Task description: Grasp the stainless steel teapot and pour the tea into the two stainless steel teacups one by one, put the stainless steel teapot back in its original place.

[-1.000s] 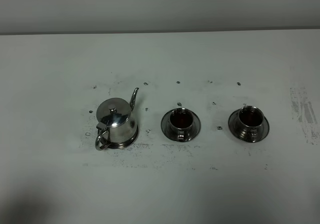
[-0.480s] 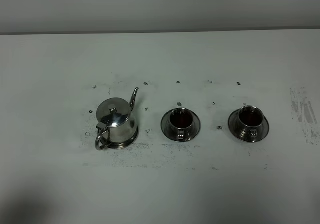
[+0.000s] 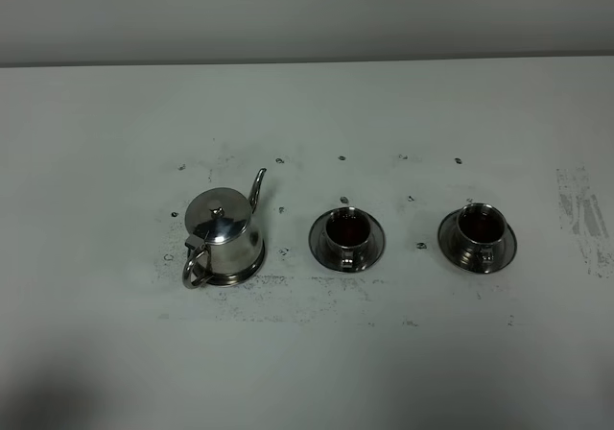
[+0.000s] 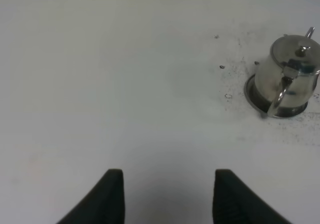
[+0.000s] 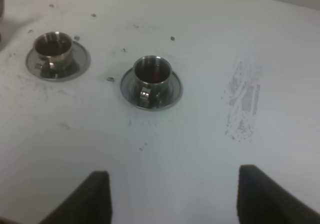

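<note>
The teapot (image 3: 224, 234) stands upright on its round base (image 3: 251, 273) at the left of the white table (image 3: 96, 142), lid on, with its loop handle (image 3: 196, 269) turned toward the near edge and its thin spout (image 3: 257, 186) pointing away, which leaves the handle open to a grasp from the robot's side. To its right, well apart from it and from each other, sit the two cups, the middle cup (image 3: 346, 233) and the far-right cup (image 3: 479, 230), each on its own saucer with the little handle facing the near edge; both look dark inside, though whether that is tea or shadow is hard to tell. The left gripper (image 4: 167, 196) hangs over bare table short of the teapot, fingers partly open on nothing, and the right gripper (image 5: 172, 199) likewise hangs open near the cups, so nothing looks grasped yet.
</note>
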`<state>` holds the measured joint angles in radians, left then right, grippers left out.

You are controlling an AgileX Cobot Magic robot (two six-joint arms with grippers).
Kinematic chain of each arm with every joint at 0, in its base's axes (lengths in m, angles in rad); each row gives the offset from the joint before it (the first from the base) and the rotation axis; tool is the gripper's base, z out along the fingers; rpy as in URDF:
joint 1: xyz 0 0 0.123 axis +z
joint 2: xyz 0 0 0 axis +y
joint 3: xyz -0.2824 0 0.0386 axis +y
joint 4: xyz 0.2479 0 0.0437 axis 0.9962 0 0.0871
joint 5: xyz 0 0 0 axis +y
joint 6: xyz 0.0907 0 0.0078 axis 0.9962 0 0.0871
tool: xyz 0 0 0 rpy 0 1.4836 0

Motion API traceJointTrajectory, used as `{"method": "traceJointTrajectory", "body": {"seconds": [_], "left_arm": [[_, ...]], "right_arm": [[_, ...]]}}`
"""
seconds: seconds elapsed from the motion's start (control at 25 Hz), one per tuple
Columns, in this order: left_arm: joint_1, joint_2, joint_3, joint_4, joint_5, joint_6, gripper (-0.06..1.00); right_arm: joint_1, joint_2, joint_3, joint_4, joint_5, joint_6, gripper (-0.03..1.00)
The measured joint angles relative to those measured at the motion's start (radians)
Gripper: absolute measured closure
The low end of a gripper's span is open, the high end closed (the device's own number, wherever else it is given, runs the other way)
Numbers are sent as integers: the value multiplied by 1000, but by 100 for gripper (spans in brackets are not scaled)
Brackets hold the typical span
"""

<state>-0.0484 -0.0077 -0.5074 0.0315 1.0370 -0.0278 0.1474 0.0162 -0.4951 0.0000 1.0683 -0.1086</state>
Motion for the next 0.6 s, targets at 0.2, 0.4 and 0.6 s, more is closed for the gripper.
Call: {"method": "traceJointTrajectory", "body": {"seconds": [0.2, 0.4, 0.6], "left_arm": [[0, 0, 0, 0, 0, 0, 55], [0, 0, 0, 0, 0, 0, 55], [0, 0, 0, 0, 0, 0, 55]], "right_arm": [[0, 0, 0, 0, 0, 0, 45], [0, 0, 0, 0, 0, 0, 45], [0, 0, 0, 0, 0, 0, 45]]}}
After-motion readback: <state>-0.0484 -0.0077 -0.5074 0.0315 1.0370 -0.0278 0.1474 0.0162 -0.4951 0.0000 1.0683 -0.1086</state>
